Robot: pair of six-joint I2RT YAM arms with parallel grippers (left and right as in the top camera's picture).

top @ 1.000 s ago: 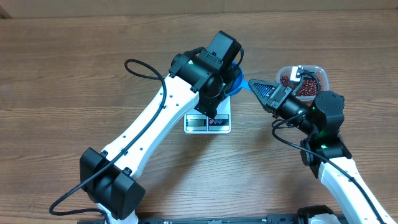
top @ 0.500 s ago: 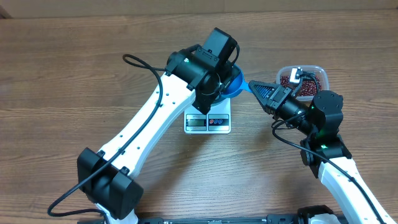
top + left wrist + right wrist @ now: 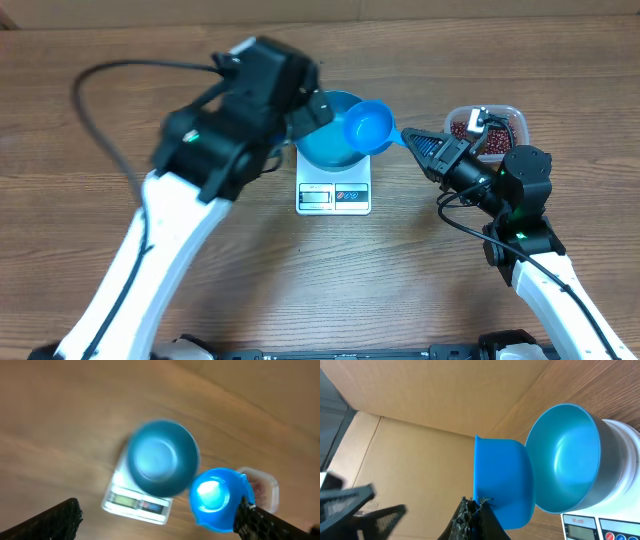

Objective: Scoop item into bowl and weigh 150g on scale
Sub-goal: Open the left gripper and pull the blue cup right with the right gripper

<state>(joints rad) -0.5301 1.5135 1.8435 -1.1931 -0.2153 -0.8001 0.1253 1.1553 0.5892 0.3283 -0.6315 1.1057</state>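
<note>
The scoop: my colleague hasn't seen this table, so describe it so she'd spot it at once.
On the table sits a white scale with a teal-blue bowl on it. At the bowl's right rim, the scoop is held in the right gripper. It is smaller and brighter blue than the bowl and has a handle, unlike the clear tub of beans further right.

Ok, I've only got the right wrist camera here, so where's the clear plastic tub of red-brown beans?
Observer: The clear plastic tub of red-brown beans sits to the right of the white square scale, beside the right arm's wrist.
Operator: Anything in the small blue scoop?
Observer: No, from overhead it looks empty, at the right rim of the round blue bowl.
Operator: And the left gripper?
Observer: Open, holding nothing, at the bowl's left side.
</note>
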